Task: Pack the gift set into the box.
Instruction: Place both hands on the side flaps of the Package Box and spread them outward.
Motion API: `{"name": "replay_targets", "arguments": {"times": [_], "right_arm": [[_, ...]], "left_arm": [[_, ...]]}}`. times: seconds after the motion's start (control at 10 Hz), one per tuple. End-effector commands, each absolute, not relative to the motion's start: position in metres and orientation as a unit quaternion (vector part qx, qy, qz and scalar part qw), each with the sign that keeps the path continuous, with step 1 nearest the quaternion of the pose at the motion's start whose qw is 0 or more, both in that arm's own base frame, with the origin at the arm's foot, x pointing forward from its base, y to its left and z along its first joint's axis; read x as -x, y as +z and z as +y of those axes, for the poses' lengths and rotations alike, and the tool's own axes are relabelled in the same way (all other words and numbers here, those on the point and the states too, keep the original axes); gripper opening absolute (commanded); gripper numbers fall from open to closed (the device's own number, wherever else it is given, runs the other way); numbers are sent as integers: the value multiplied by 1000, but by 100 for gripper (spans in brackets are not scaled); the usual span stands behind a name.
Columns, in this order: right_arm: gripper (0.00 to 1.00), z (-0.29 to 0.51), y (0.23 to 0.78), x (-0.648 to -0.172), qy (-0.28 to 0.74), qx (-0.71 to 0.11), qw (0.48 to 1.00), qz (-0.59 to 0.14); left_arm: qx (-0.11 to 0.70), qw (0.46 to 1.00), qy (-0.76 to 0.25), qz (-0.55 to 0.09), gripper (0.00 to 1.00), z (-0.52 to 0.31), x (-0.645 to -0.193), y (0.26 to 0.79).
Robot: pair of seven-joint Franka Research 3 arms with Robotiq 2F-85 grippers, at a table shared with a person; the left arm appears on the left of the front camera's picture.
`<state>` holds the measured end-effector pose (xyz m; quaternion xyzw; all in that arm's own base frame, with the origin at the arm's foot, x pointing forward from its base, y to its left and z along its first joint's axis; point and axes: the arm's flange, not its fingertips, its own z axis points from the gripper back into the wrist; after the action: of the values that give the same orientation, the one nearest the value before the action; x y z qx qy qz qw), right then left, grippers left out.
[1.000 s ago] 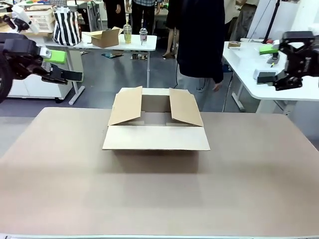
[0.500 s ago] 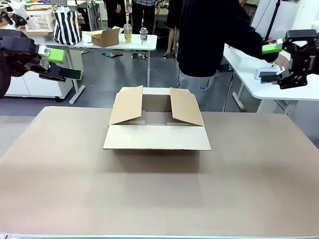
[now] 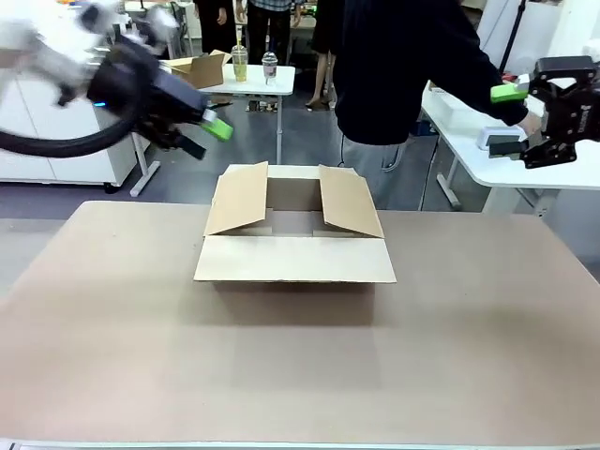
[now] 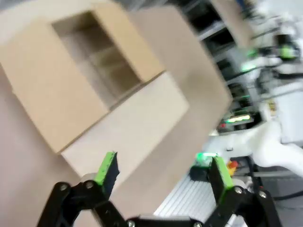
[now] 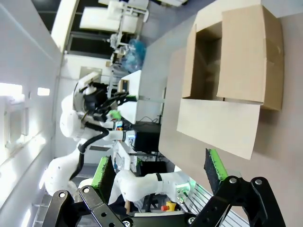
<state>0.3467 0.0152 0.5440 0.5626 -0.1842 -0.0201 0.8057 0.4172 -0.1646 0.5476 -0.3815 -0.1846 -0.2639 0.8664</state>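
A wide tan table (image 3: 112, 356) lay across the foreground. At its far side stood a person in a dark top (image 3: 403, 56), leaning toward a white side table (image 3: 464, 141) on the picture's right. Farther back, a long white table (image 3: 253, 84) carried a small open brown carton (image 3: 199, 70) and, near it, two drink cups side by side, a yellowish cup (image 3: 240, 64) and a paler cup (image 3: 270, 66). More people (image 3: 272, 23) stood behind that table, on a grey floor (image 3: 234, 141).
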Motion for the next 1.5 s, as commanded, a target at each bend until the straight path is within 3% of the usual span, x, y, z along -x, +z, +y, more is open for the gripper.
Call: {"name": "replay_targets", "arguments": {"times": [0.0,0.4,0.9,1.0,1.1,1.3,1.4], "right_arm": [[100,15,544,-349,-7,-562,805,-191],[100,15,544,-349,-7,-562,805,-191],[100,15,544,-349,-7,-562,805,-191],[100,15,544,-349,-7,-562,805,-191],[100,15,544,-349,-7,-562,805,-191],[100,15,544,-349,-7,-562,805,-191],[100,15,544,-349,-7,-562,805,-191]], "left_arm": [[276,927,-253,-39,100,-199,-469,540],[131,954,-269,6,100,-285,-510,513],[-48,966,-246,-65,100,-323,-577,461],[81,951,-295,-37,100,-322,-577,462],[-4,965,-257,-48,100,-317,-569,460],[10,962,-269,-50,100,-323,-579,452],[-38,983,-157,-90,100,-320,-570,454]]}}
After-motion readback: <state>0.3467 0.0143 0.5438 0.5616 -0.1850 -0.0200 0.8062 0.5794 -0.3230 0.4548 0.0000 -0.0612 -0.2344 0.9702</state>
